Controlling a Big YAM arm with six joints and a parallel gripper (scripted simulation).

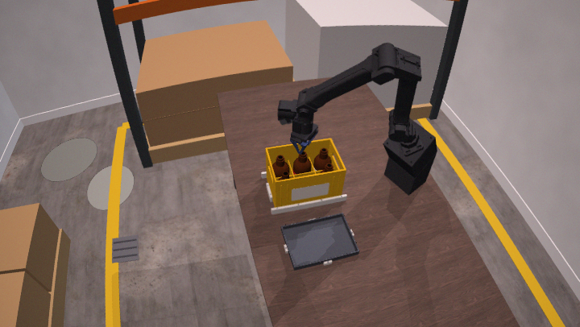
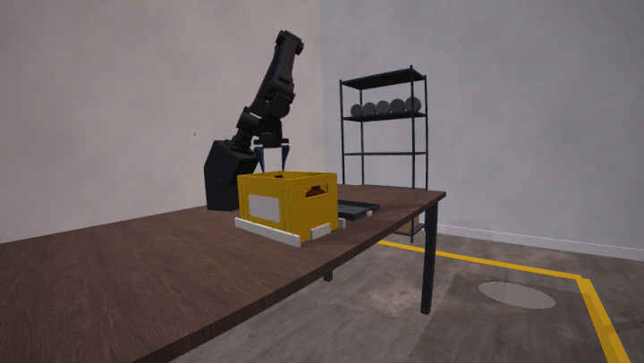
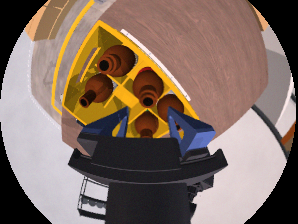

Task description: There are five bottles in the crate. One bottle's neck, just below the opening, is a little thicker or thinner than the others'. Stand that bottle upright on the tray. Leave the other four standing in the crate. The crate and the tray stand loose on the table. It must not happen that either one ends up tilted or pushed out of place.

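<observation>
Item: black parallel gripper with blue fingers (image 1: pixel 300 151) (image 2: pixel 273 171), parted and unladen, above yellow plastic crate (image 1: pixel 310 191) (image 2: pixel 313 212) (image 3: pixel 121 93) holding five brown bottles; step, apparently choosing the odd neck; next, a centred descent clear of crate walls.

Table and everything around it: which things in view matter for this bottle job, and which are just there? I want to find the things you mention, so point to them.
Part of the job:
- crate (image 1: pixel 309 191) (image 2: pixel 262 208) (image 3: pixel 123 93)
- five brown bottles (image 3: pixel 120 59) in it
- tray (image 1: pixel 321 242) (image 2: pixel 358 209)
- gripper (image 1: pixel 300 152) (image 2: pixel 273 171) (image 3: pixel 148 109), open above the crate

Just there:
- large cardboard boxes (image 1: pixel 215 56)
- shelf rack (image 2: pixel 341 135) with round grey things (image 2: pixel 383 107)
- floor grate (image 1: pixel 125 248)
</observation>
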